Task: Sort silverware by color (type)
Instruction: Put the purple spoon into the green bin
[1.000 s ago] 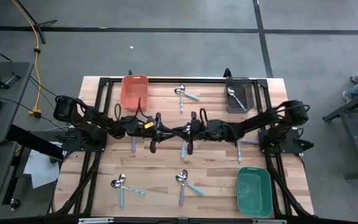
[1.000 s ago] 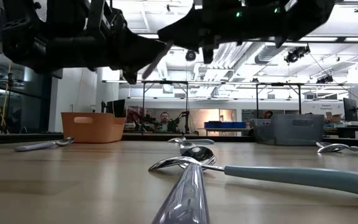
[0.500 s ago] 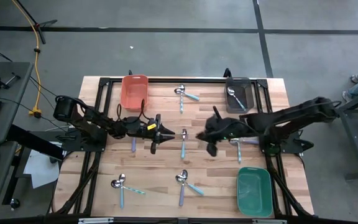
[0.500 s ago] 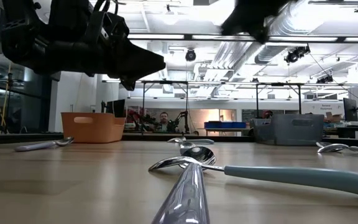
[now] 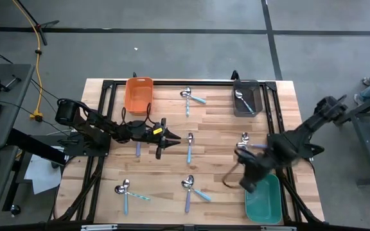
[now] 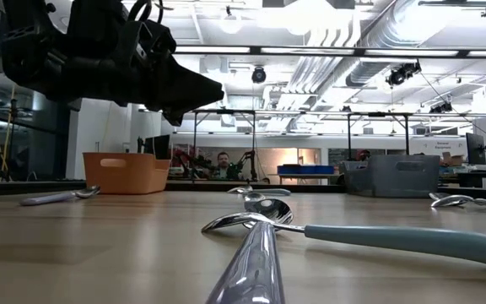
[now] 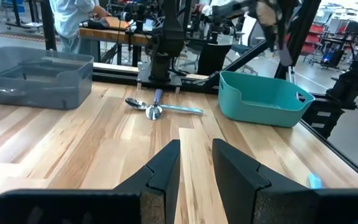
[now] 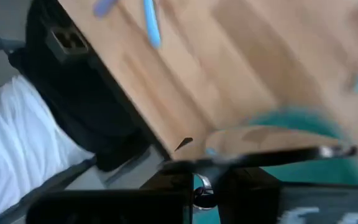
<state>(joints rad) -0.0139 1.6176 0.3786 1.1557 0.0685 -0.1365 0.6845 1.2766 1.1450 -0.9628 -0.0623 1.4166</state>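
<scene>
The right gripper [image 5: 246,181] hangs at the far edge of the green bin [image 5: 268,206], fingers pressed onto a spoon [image 8: 272,147] that lies crosswise over the bin. The left gripper [image 5: 160,149] hovers above mid-table, fingers a little apart with nothing between them, just beside a lone spoon [image 5: 189,146]. Other spoons lie in pairs at the near-left [image 5: 124,191], near-middle [image 5: 191,190], far side [image 5: 189,98] and right [image 5: 245,140]; one sits in the grey bin [image 5: 245,99]. The orange bin [image 5: 139,95] stands far-left.

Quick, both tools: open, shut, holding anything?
Left tool: fingers apart, empty, above mid-table.
Right tool: shut on a spoon, at the green bin.
</scene>
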